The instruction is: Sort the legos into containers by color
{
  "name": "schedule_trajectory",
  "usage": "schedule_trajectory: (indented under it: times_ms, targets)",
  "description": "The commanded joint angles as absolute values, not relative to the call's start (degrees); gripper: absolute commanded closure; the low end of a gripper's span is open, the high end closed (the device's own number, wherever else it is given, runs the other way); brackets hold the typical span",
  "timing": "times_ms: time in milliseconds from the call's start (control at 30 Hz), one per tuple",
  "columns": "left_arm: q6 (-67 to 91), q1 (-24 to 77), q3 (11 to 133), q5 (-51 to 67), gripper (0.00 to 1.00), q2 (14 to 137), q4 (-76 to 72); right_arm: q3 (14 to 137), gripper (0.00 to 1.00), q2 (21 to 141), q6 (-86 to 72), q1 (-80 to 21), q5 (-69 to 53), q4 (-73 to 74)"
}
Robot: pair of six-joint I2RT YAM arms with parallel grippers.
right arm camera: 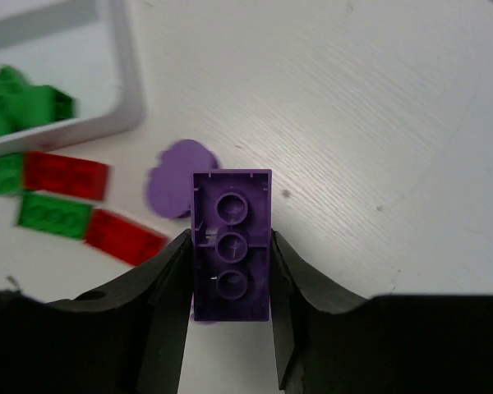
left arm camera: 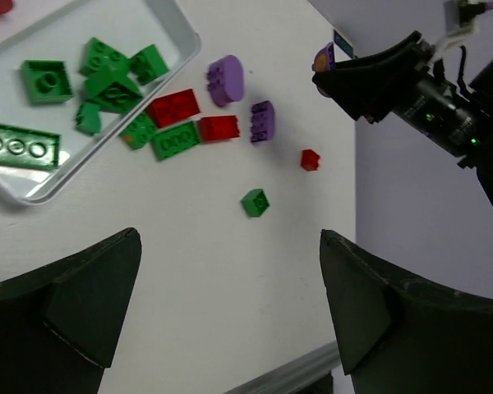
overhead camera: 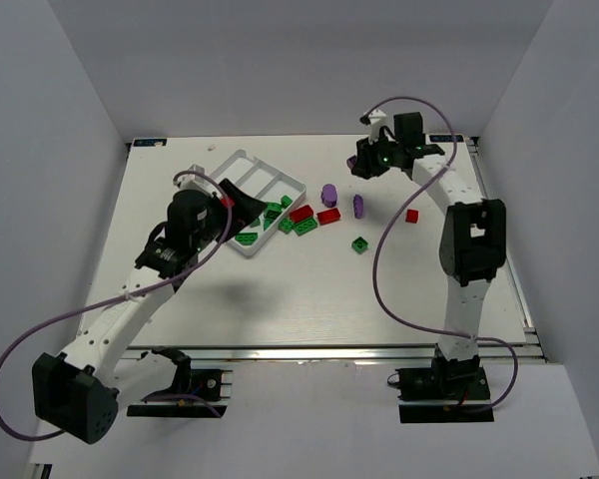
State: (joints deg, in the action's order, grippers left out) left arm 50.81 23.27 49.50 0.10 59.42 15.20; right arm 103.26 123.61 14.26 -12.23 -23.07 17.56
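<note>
My right gripper (right arm camera: 230, 250) is shut on a purple rectangular lego (right arm camera: 231, 213), its hollow underside facing the camera, lifted above the table at the back (overhead camera: 362, 165). A rounded purple lego (right arm camera: 171, 176) lies just below it. My left gripper (left arm camera: 230, 279) stands open and empty, hovering by the white tray (overhead camera: 277, 170). Several green legos (left arm camera: 107, 78) lie in the tray's near compartment. Red (left arm camera: 174, 107), green (left arm camera: 177, 141) and purple (left arm camera: 262, 121) legos lie loose on the table beside the tray.
A small red lego (overhead camera: 411, 216) and a small green lego (overhead camera: 360, 244) lie apart, right of the main cluster. The tray's wall (right arm camera: 123, 74) shows at upper left in the right wrist view. White walls enclose the table.
</note>
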Motion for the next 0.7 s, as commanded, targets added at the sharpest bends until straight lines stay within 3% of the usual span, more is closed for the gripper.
schedule_trajectory:
  times_ms: [0,167,300,500,667]
  targets:
    - [52.8,22.4,53.3,9.7,0.02,62.0,10.0,98.8,1.0,112.6,17.4,-12.1,-37.3,15.9]
    - [54.1,22.1,52.7,16.9,0.08,64.3,4.3,85.6,1.0,99.2,19.2,-13.2,-50.6,14.6]
    - [57.6,22.1,50.4,23.9,0.13,66.4,-2.4,69.8,1.0,86.0,22.0,-17.0,-50.8,10.7]
    - [59.9,22.1,47.9,32.2,0.13,68.7,-9.0,63.5,1.0,79.0,27.9,-23.8,-45.7,13.3]
    - [60.7,22.2,45.9,34.7,0.15,69.6,-10.9,64.0,1.0,79.8,28.4,-27.6,-43.4,13.4]
